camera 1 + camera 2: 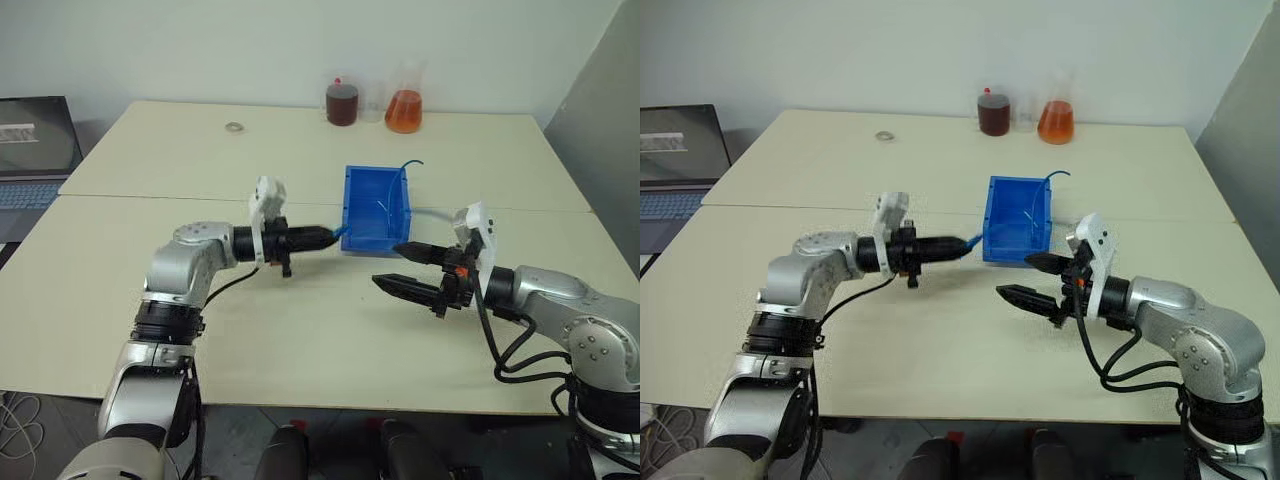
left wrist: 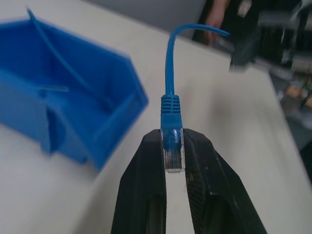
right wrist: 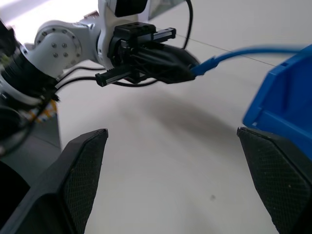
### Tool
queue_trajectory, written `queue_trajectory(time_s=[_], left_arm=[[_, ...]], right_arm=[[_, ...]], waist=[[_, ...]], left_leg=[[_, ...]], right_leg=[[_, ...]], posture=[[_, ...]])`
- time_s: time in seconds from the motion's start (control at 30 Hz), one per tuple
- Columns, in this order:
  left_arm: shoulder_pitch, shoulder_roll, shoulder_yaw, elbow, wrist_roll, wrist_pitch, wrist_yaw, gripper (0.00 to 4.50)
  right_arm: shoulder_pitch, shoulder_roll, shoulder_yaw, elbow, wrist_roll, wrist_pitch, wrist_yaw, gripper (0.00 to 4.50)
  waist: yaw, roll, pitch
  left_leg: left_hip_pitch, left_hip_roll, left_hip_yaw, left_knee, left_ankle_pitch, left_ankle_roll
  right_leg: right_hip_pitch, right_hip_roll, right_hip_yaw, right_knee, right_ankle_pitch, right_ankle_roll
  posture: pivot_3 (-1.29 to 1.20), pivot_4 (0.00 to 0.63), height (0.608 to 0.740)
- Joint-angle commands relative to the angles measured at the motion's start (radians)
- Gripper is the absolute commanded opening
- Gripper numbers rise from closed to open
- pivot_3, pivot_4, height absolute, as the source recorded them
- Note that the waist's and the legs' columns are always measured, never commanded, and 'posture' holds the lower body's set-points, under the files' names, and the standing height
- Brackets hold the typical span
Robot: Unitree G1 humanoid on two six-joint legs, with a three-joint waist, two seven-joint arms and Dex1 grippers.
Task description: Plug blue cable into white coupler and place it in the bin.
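My left gripper [image 1: 335,236] is shut on the pale plug [image 2: 173,155] of the blue cable [image 2: 170,73] and points level toward the bin. In the left wrist view the plug sits between the two fingers, its blue boot just past their tips. From there the cable [image 3: 243,52] runs over to the blue bin [image 1: 348,205], where a thin stretch lies inside and one end curls above the far rim [image 1: 410,162]. My right gripper [image 1: 390,265] is open wide and empty, just in front of the bin and facing the left gripper. The white coupler is out of view.
Two glass flasks stand at the table's far edge, one with dark liquid [image 1: 342,103] and one with orange liquid [image 1: 404,110]. A flat metal ring [image 1: 235,127] lies at the far left. A laptop [image 1: 30,150] sits off the table's left side. A person [image 2: 217,14] stands off the table's near right side.
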Motion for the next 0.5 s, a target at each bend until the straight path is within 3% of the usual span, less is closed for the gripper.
queue_trajectory(time_s=[0.03, 0.2, 0.5], left_arm=[[-0.072, -0.019, 0.095, -0.119, -0.163, 0.202, 0.102, 0.23], [-0.116, -0.028, 0.159, -0.171, -0.338, 0.375, 0.155, 0.23], [-0.077, -0.015, 0.132, -0.196, -0.390, 0.399, 0.171, 0.23]], right_arm=[[-0.057, 0.039, -0.098, 0.056, 0.142, 0.039, -0.085, 4.50], [-0.175, 0.028, -0.161, 0.212, 0.249, 0.061, -0.115, 4.50], [-0.298, -0.012, -0.148, 0.301, 0.373, 0.100, -0.128, 4.50]], waist=[[0.000, 0.000, 0.000], [-0.007, 0.000, 0.000], [-0.012, 0.001, 0.000]], left_leg=[[0.000, 0.000, 0.000, 0.000, 0.000, 0.000], [0.003, 0.000, 0.002, 0.002, 0.000, 0.000], [0.003, 0.000, 0.003, 0.001, 0.000, 0.000]], right_leg=[[0.000, 0.000, 0.000, 0.000, 0.000, 0.000], [0.000, 0.000, 0.002, 0.004, 0.000, 0.001], [0.000, 0.001, 0.003, 0.004, 0.000, 0.001]], posture=[[0.00, 0.150, 0.740], [0.00, 0.150, 0.740], [0.00, 0.150, 0.740]])
